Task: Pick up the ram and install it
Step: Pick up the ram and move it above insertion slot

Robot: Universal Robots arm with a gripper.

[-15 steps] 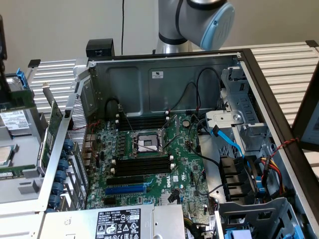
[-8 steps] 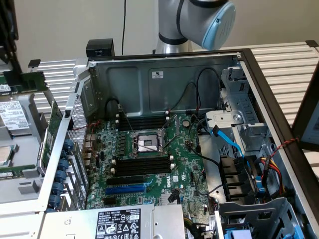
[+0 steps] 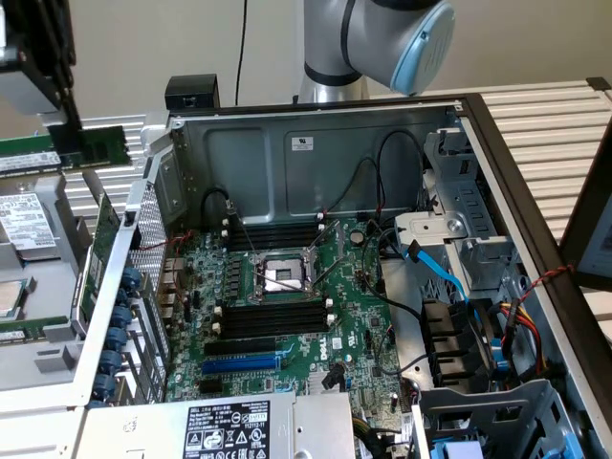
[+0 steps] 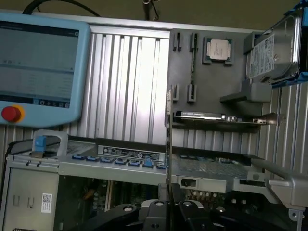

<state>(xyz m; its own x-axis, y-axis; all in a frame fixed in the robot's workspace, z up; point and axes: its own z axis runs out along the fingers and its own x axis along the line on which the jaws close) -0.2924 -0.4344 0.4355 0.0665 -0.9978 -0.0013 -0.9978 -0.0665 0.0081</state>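
My gripper (image 3: 70, 142) hangs at the far upper left of the exterior view, outside the open computer case, shut on the ram (image 3: 105, 145). The ram is a long green stick held level, sticking out on both sides of the black fingers. In the wrist view the ram (image 4: 168, 137) shows edge-on as a thin upright strip rising from my gripper (image 4: 167, 208). The black memory slots (image 3: 275, 316) lie beside the processor socket (image 3: 277, 277) on the motherboard, well to the exterior view's right of and below the gripper. A second bank of slots (image 3: 273, 234) sits behind the socket.
The case's metal side wall (image 3: 120, 287) stands between gripper and motherboard. A blue expansion slot (image 3: 239, 363) lies in front of the memory slots. A grey parts tray (image 4: 207, 82) holds a processor (image 4: 218, 49), a hard drive (image 4: 269, 53) and a card (image 4: 216, 118). A teach pendant (image 4: 38, 62) lies nearby.
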